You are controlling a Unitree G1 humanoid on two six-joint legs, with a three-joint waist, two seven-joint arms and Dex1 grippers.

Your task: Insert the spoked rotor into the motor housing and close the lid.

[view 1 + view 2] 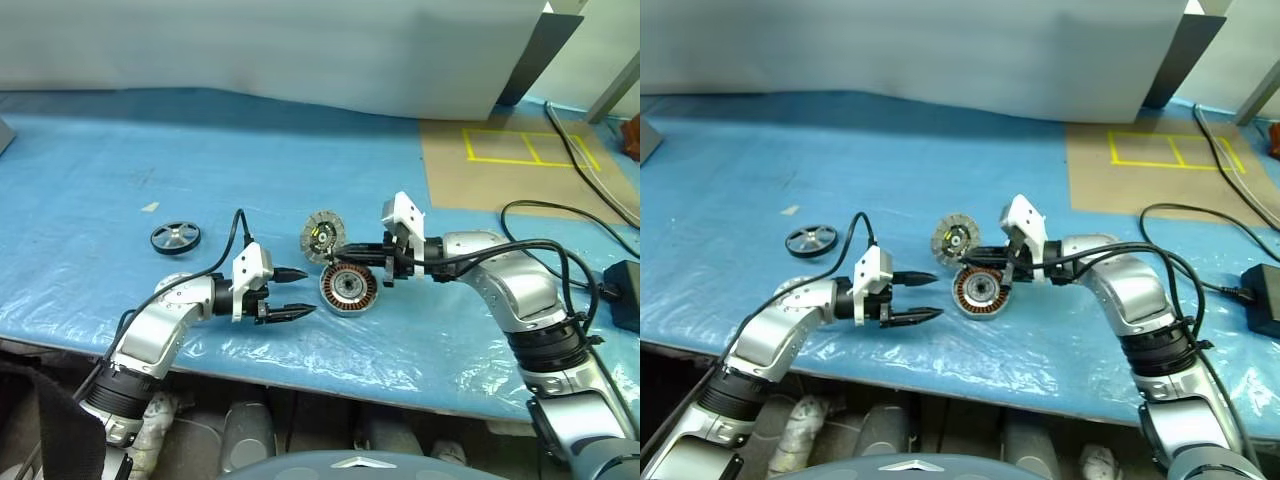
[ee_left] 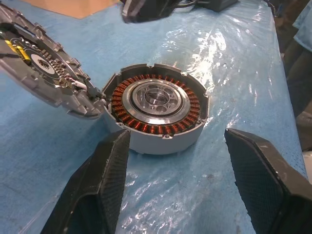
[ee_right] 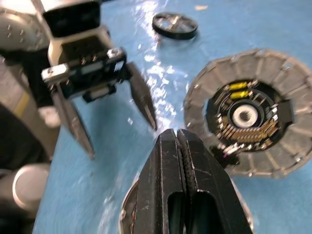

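Observation:
The motor housing [image 1: 348, 289] lies on the blue sheet with its copper windings [image 2: 158, 109] showing. Its lid [image 1: 322, 237] stands tilted up at the housing's far edge, with its inner face and yellow marks [image 3: 253, 112] showing. The spoked rotor [image 1: 175, 237] lies flat, far off to the left, with nothing touching it. My left gripper [image 1: 308, 291] is open just left of the housing and points at it, holding nothing. My right gripper [image 1: 337, 258] is shut and empty, and hovers over the housing's far rim, next to the lid.
Black cables [image 1: 560, 215] and a power adapter [image 1: 625, 295] lie at the right. A tan board with yellow tape [image 1: 510, 160] sits at the back right. A small pale scrap [image 1: 150, 207] lies behind the rotor. The table's front edge runs just below both arms.

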